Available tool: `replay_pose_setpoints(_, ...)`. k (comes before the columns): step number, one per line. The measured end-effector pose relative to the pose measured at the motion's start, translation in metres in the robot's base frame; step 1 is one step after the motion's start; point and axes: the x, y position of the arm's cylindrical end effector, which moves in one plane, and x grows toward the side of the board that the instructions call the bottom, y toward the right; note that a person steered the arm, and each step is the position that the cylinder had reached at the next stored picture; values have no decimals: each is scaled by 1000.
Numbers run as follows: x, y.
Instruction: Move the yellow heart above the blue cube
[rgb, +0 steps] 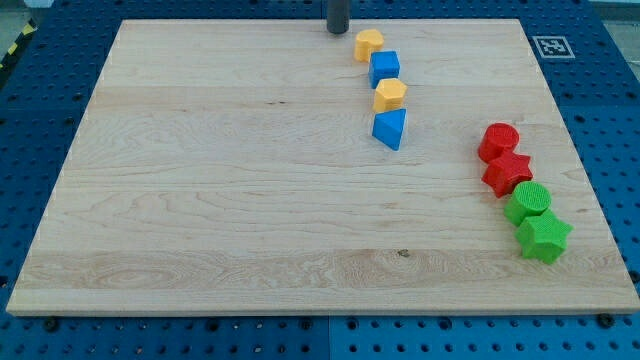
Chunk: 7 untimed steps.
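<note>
The yellow heart (368, 44) lies near the view's top, just above and touching the blue cube (384, 68). Below the cube sit a yellow hexagon block (390, 95) and a blue triangular block (391, 128), forming a column. My tip (338, 31) stands at the top of the board, just left of the yellow heart, with a small gap between them.
At the view's right a cluster holds a red cylinder (498, 141), a red star (508, 172), a green cylinder (528, 201) and a green star (543, 236). The wooden board (220, 180) rests on a blue pegboard table. A marker tag (551, 46) sits at top right.
</note>
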Motion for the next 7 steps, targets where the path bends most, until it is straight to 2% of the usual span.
replay_pose_setpoints(2,36,0)
replay_pose_setpoints(7,36,21)
